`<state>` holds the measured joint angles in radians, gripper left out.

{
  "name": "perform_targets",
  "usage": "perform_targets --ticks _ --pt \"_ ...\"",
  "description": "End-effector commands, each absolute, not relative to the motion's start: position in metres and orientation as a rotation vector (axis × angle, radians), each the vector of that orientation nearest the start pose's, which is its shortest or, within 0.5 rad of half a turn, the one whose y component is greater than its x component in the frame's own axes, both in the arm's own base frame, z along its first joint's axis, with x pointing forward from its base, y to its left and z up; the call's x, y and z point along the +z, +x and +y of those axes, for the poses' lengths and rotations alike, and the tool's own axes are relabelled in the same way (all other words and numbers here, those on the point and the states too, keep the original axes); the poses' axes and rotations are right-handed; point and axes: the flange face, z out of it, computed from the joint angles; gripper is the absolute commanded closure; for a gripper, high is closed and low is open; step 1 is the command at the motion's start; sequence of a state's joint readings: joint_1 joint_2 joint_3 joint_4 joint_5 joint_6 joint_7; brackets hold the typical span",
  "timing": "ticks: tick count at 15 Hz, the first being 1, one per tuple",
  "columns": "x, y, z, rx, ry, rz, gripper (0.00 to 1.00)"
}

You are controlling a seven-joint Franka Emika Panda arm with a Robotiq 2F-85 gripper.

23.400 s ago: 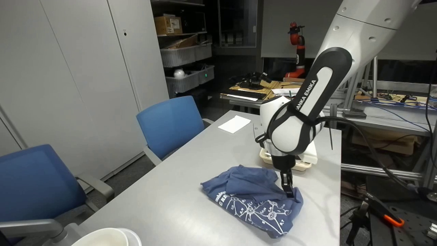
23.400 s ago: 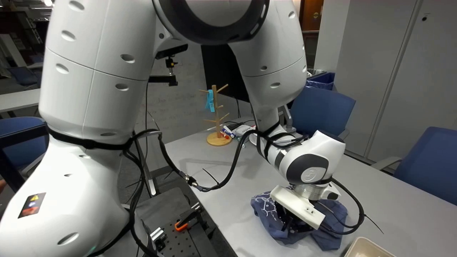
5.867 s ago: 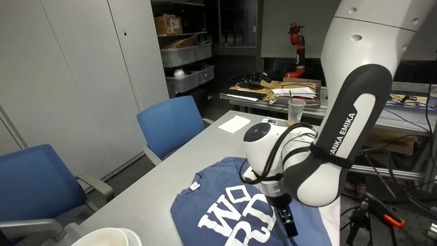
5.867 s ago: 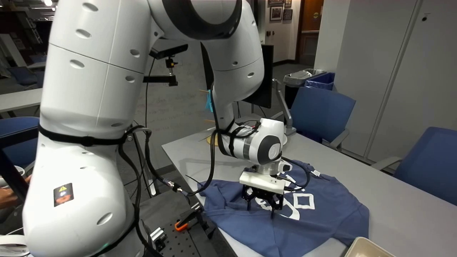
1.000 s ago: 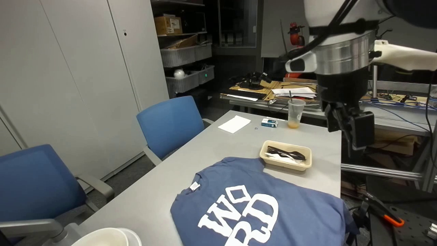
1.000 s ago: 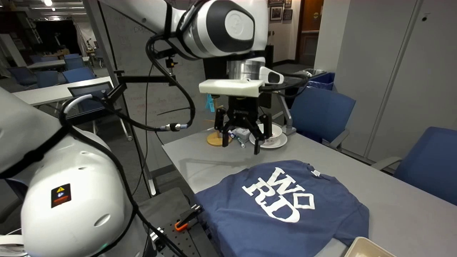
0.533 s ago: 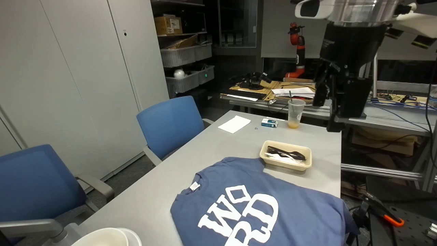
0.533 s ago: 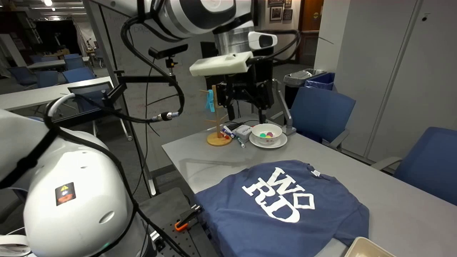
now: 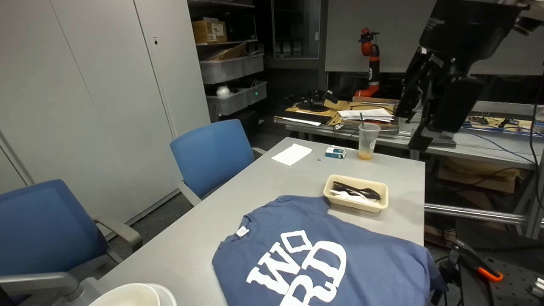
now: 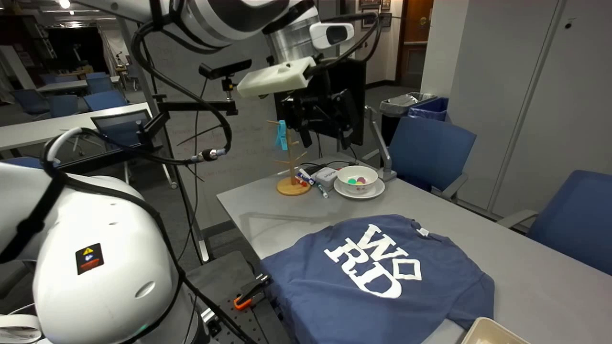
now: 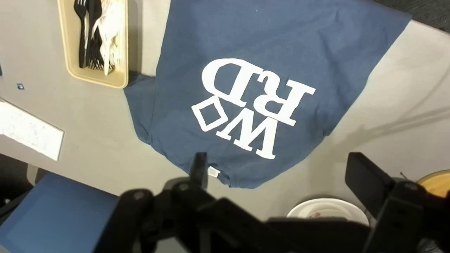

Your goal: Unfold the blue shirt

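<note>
One blue shirt (image 10: 377,263) lies spread on the surface (image 9: 229,212), printed side up, its lower end hanging over one edge. Four white shapes (image 11: 294,102) make the print: three letters and a hollow square. One white label (image 11: 213,172) sits at the collar. One pincer (image 10: 325,143), its two fingers spread wide, hangs in the air well apart from the shirt. Just beside one sleeve stands one tray (image 9: 352,205) of cutlery (image 9: 357,190), too jumbled to count. Beyond it are one cup (image 9: 368,140), one box (image 9: 335,153) and one paper sheet (image 9: 292,154). Elsewhere, one bowl (image 10: 351,187) stands on one plate (image 10: 375,192), near one wooden stand (image 10: 292,169).
</note>
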<state>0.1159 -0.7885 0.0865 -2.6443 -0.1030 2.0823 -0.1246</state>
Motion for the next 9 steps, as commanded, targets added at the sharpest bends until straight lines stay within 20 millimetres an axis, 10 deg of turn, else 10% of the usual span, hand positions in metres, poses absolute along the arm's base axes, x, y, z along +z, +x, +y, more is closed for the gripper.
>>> perform_targets --ticks 1,9 --pt "0.5027 0.3259 0.0646 -0.387 -3.223 -0.557 0.00" --pt "0.5030 0.3177 0.0635 -0.409 -3.225 -0.544 0.00"
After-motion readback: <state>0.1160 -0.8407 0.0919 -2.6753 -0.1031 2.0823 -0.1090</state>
